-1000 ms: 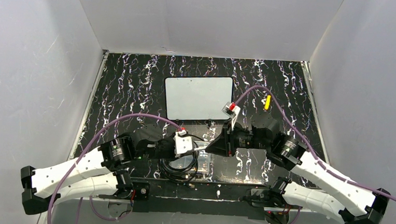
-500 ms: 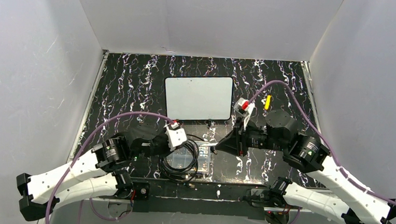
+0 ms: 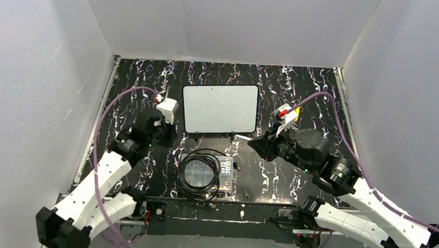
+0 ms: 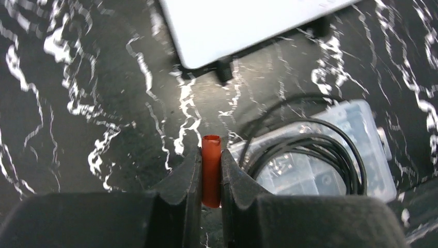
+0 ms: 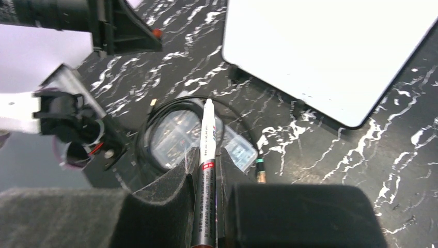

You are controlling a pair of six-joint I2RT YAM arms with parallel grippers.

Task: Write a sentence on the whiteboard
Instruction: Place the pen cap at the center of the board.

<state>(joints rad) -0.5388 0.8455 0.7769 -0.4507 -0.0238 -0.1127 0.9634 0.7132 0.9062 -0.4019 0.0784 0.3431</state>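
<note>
While the whiteboard [image 3: 220, 108] is showing plain white | left gripper [image 4: 210, 157] is pinching what looks like a red cap [image 4: 210, 178] | right gripper [image 5: 205, 160] is clamping a marker [image 5: 208, 121]

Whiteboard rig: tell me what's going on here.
The right gripper is shut on a white marker, just right of the whiteboard. The left gripper, at the board's left, pinches what looks like the marker's red cap. The board is blank: no sentence written yet. A clear box with coiled cable sits before it.
</note>
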